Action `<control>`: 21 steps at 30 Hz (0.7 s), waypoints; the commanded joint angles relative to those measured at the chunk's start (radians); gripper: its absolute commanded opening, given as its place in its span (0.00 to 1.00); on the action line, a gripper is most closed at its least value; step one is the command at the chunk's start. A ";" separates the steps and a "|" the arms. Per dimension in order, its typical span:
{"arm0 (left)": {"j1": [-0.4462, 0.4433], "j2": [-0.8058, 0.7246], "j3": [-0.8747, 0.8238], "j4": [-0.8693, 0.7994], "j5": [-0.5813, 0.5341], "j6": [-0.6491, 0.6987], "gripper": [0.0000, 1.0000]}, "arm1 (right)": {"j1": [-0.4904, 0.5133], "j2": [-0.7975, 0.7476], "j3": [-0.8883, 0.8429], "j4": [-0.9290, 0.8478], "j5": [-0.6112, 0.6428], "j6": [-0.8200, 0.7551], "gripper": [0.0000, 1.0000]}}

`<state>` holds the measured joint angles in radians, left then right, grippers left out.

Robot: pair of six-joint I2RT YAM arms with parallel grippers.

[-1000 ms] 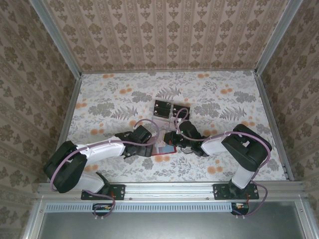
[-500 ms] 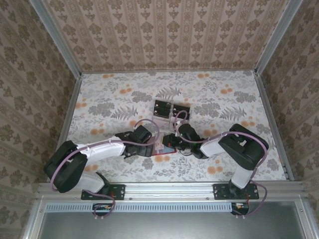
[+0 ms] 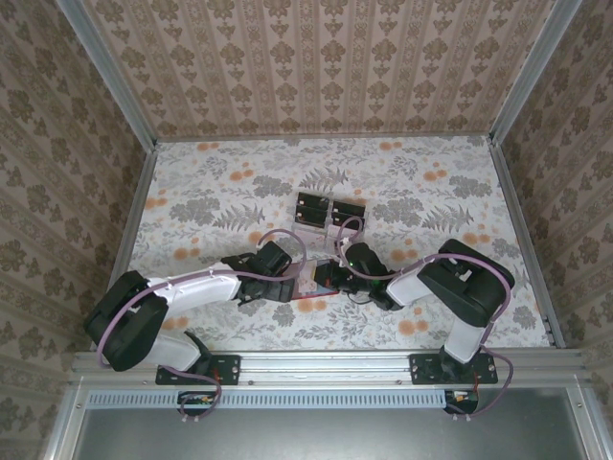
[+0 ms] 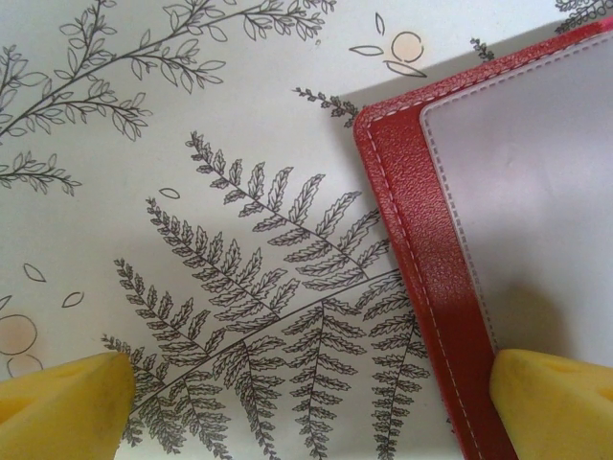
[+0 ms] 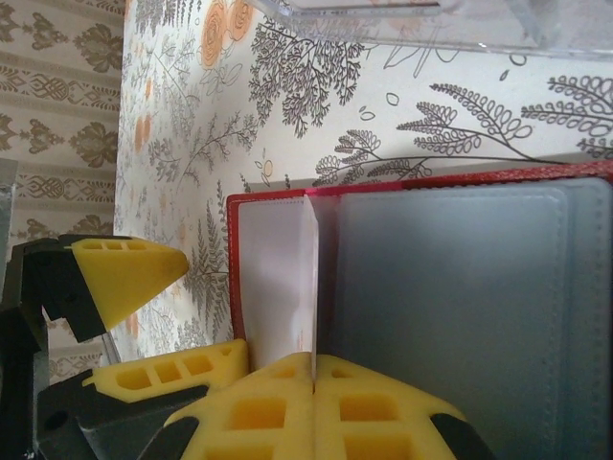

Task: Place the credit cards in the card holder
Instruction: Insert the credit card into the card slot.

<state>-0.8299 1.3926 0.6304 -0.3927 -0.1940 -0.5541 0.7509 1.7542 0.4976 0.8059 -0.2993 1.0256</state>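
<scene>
We're feeding a credit card [image 5: 278, 278] into the card holder [image 5: 450, 287], right gripper [image 5: 314, 369] clamping it (left gripper [image 4: 311, 402] splayed wide, bracing).

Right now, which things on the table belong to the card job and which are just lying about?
Job:
- card holder, lying open
- pale card, pinched in the shut right gripper at the holder
- four dark cards farther back
- left gripper, open at the holder's edge

Lying about:
- clear plastic stand by the far cards
- floral table cover
</scene>
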 commanded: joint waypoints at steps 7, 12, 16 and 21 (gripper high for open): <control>-0.002 0.015 -0.029 -0.011 -0.007 -0.014 1.00 | -0.016 -0.046 -0.009 0.001 0.017 -0.020 0.00; -0.001 0.016 -0.029 -0.009 -0.007 -0.013 1.00 | -0.034 -0.089 0.006 -0.025 0.024 -0.050 0.00; -0.001 0.016 -0.027 -0.008 -0.005 -0.012 1.00 | -0.048 -0.102 0.018 -0.055 0.029 -0.070 0.00; -0.001 0.023 -0.021 -0.010 -0.005 -0.007 1.00 | -0.058 -0.078 0.028 -0.054 0.031 -0.077 0.00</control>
<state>-0.8299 1.3926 0.6285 -0.3889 -0.1905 -0.5541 0.7002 1.6745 0.4969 0.7692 -0.2882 0.9752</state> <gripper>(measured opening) 0.997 0.058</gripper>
